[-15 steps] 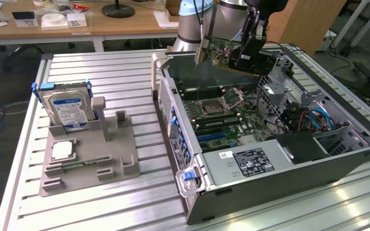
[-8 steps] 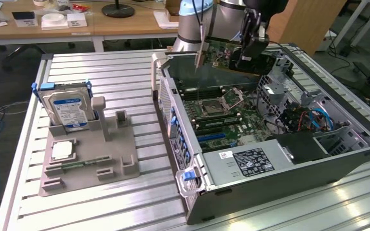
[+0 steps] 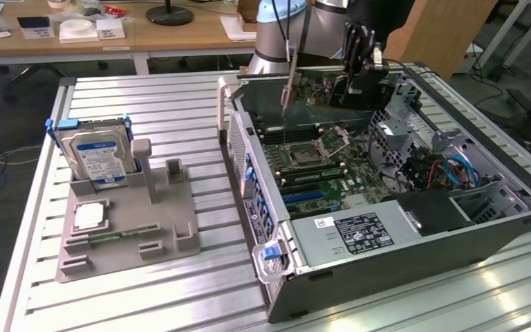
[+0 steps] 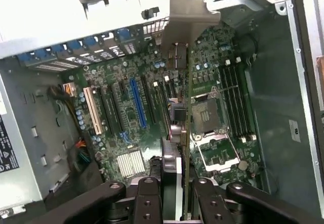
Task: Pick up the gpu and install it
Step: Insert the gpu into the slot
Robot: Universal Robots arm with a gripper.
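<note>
My gripper (image 3: 353,86) is shut on the gpu (image 3: 314,86), a thin card with a pale metal bracket at one end. It hangs on edge above the open computer case (image 3: 487,228), over the back part of the motherboard (image 3: 317,162). In the wrist view the gpu (image 4: 177,57) runs edge-on away from my gripper (image 4: 174,198), its bracket toward the case's rear wall. To its left in that view lie the expansion slots, among them a blue slot (image 4: 136,102) and a white slot (image 4: 92,110). The card stands clear above the board, apart from the slots.
A grey fixture (image 3: 127,228) on the exterior view's left holds a silver hard drive (image 3: 99,155) with a blue-white label and a square CPU chip (image 3: 90,216). Inside the case are the CPU socket (image 4: 207,115), a power supply (image 3: 358,232) and cable bundles (image 3: 441,173).
</note>
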